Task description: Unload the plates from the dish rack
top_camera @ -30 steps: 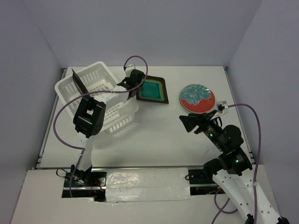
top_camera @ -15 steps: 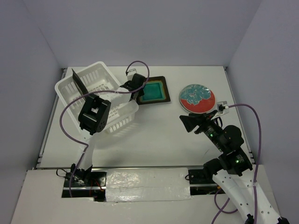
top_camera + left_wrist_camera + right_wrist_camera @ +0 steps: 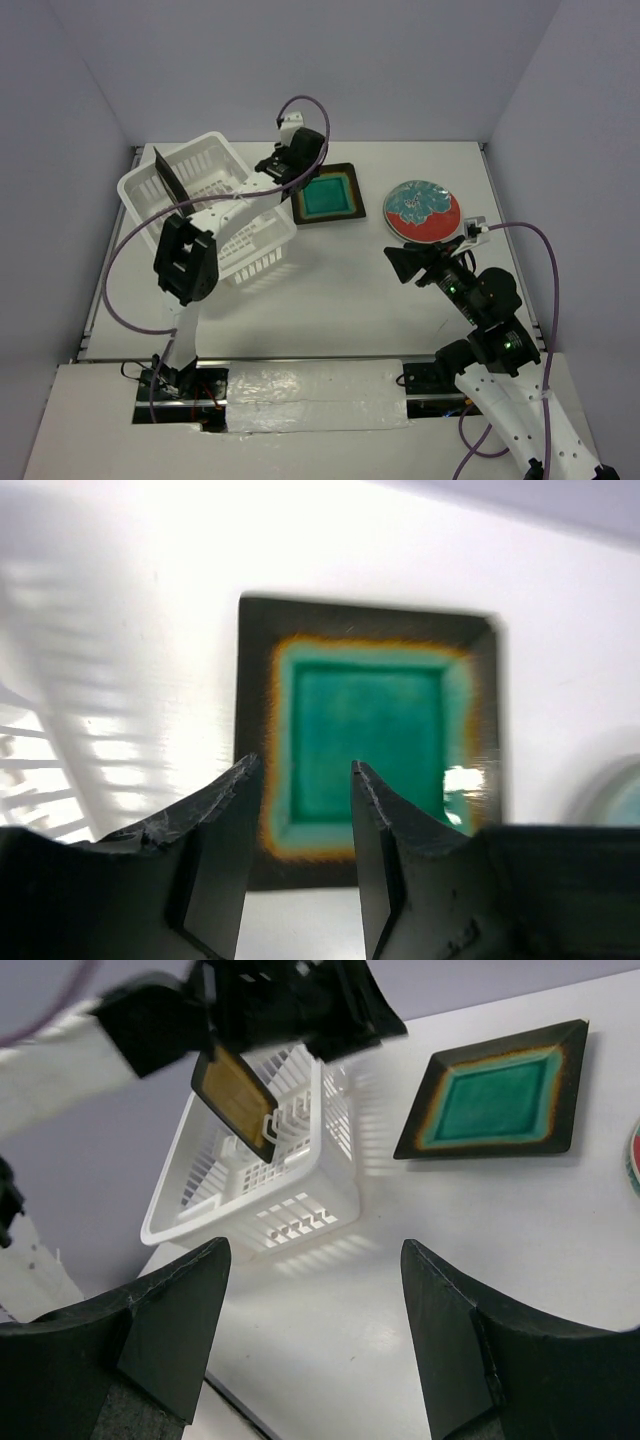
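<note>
The left end effector (image 3: 304, 768) hangs released over the teal-centred square plate (image 3: 370, 740), its two fingers parted with nothing between them and the plate's left part seen through the gap, the tips clear of the plate. That plate lies flat on the white surface (image 3: 330, 290), just right of the dish rack (image 3: 250, 255) and left of the round red floral plate (image 3: 423, 210), which also lies flat, well apart from the rack. The right end effector (image 3: 312, 1260) is spread wide and empty, near the round plate's near edge and pointing left across the surface. The dish rack holds one plate, the amber-centred square plate (image 3: 235, 1095), standing on edge at the rack's far-left end, dark and thin from above and showing its amber face in the right wrist view. A second ago the left end effector was down at the teal plate's left edge; since then it has risen and drawn toward the far side, its arm's elbow has swung a little nearer, and the plate sits turned slightly from its earlier angle. The right arm, the round plate and the rack look unchanged.
</note>
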Tool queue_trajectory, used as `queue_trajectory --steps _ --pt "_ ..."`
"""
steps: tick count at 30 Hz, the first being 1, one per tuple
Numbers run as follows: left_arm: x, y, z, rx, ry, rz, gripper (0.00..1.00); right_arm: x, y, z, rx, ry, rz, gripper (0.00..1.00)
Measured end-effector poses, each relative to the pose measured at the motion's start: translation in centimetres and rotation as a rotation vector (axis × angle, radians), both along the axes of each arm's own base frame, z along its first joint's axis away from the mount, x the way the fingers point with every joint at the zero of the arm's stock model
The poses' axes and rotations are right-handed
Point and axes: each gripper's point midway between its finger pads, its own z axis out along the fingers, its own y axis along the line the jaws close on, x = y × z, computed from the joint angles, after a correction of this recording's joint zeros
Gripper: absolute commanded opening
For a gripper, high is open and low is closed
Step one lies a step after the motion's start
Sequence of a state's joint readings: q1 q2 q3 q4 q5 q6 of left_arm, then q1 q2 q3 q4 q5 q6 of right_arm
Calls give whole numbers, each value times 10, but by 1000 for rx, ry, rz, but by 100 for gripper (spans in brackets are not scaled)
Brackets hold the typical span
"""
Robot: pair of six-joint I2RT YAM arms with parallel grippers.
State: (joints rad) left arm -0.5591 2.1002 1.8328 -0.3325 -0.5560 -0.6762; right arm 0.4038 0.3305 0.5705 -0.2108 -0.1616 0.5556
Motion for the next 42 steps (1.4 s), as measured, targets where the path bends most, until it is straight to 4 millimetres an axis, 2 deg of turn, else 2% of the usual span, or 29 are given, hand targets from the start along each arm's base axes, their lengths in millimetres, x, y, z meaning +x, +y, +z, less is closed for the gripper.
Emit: queue_trajectory --steps 1,2,4,7,9,11,14,17,19,21,23,26,35,38,42 --pt "-4 0 15 3 -17 5 53 0 0 0 0 1 0 76" --pt "-9 -3 45 -13 -64 0 53 0 0 -1 -1 2 0 76" --pt "-17 0 88 -25 -126 9 53 1 1 -1 -2 6 3 76" --pt "-31 27 137 -9 -182 83 53 2 1 -3 -5 11 3 76" --pt "-41 55 162 38 -200 168 59 2 1 -3 -6 13 3 76" --pt "-52 88 180 87 -205 271 60 2 2 -4 -8 15 8 76" --pt "-71 146 197 155 -178 412 60 1 5 -5 -10 21 23 76" --pt "-96 212 212 194 -151 556 60 -1 7 -5 -13 19 40 76" --pt "-114 248 221 201 -150 635 60 -1 7 -2 -11 13 40 76" --pt "-133 272 231 205 -157 692 60 -2 6 0 -11 3 38 77" --pt "-145 288 234 205 -156 725 59 -3 5 3 -9 -6 37 77" --pt "-148 300 225 206 -124 739 58 -4 5 6 -11 -15 36 77" --pt "-102 292 147 280 74 693 58 -4 4 6 -17 -20 36 77" --pt "-95 291 130 290 112 677 57 -4 4 6 -16 -22 36 77" --pt "-92 294 122 294 134 674 54 -6 3 8 -14 -29 36 77"
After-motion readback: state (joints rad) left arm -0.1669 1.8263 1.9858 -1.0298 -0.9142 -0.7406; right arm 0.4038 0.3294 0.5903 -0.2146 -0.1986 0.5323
